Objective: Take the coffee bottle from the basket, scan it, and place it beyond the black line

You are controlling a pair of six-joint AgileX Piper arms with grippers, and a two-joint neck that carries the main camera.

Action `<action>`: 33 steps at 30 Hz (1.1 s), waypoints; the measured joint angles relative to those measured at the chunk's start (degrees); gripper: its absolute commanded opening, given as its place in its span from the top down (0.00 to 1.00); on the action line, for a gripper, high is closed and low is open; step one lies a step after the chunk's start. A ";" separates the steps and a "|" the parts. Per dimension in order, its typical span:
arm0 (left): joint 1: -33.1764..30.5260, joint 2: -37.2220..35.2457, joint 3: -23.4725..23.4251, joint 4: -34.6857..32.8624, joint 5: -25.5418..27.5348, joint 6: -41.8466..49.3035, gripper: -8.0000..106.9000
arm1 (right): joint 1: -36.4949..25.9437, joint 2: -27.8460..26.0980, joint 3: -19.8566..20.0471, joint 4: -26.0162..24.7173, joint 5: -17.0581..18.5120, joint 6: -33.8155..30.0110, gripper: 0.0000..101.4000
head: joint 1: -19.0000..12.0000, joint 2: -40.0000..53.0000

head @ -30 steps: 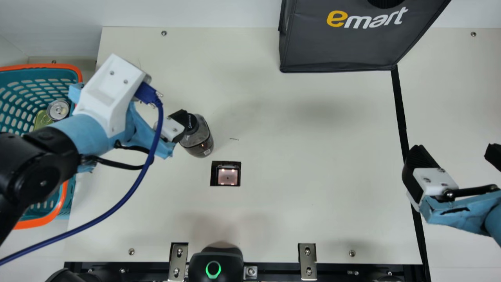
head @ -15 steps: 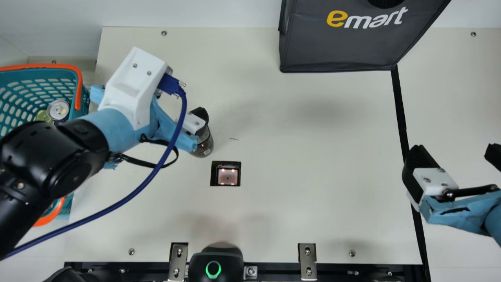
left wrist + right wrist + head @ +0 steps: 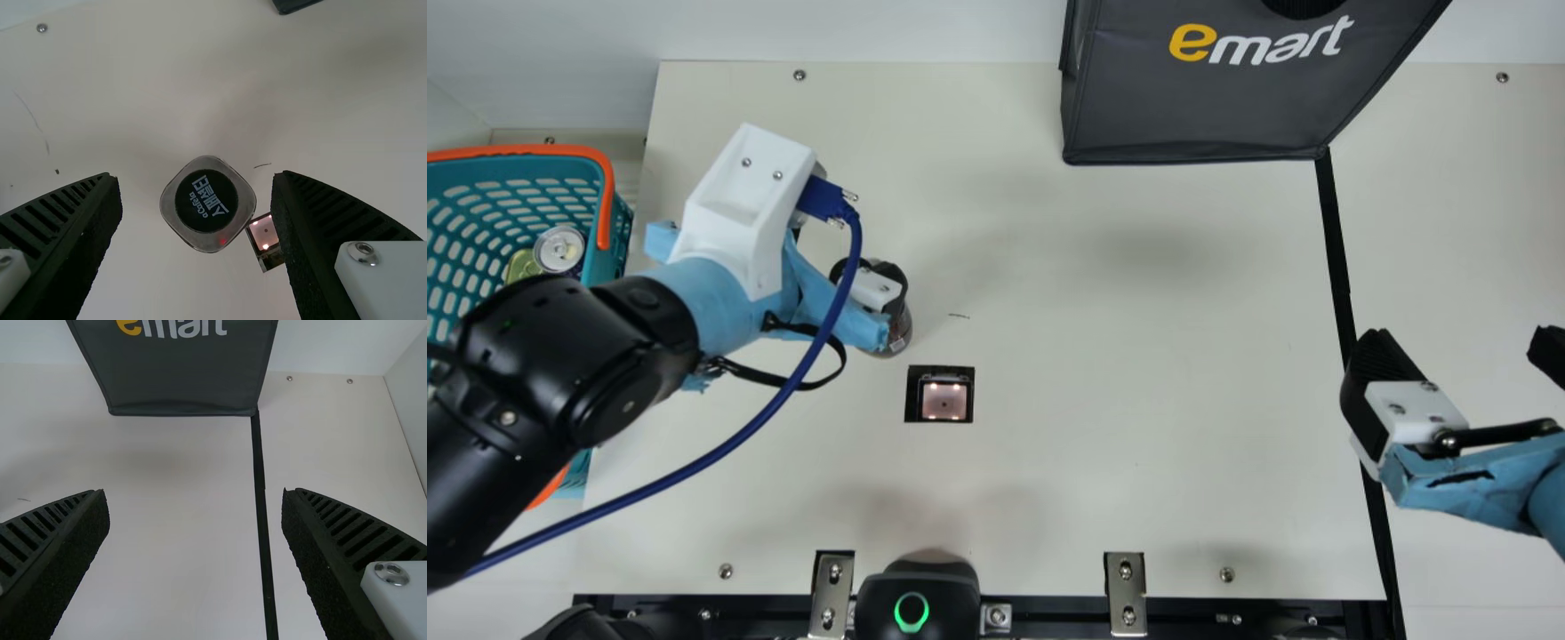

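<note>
Over the coffee bottle, my left gripper hangs in the main view and hides most of it. The bottle stands on the table just above and left of the scanner window. In the left wrist view, the round dark cap of the bottle lies between the spread fingers of my left gripper, with a gap on each side. At the right, my right gripper is open by the black line. In the right wrist view, my right gripper has nothing between its fingers.
The teal basket with an orange rim stands at the left, holding cans. A dark bag stands at the back, beside the far end of the black line. A blue cable runs from my left arm.
My left gripper has moved right from beside the bottle to over it, with a small shift toward the near edge most recently. The bottle and my right arm have stayed put.
</note>
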 measured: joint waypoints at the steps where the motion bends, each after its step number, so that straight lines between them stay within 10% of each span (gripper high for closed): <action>1: -0.05 0.08 0.00 0.10 0.00 -0.37 0.15 | 0.00 0.00 0.00 0.00 0.00 0.00 0.10 | 0.00 0.00; 33: -2.30 6.13 -0.63 5.01 0.74 -15.05 0.15 | 0.00 0.00 0.00 0.00 0.00 0.00 0.10 | 0.09 0.00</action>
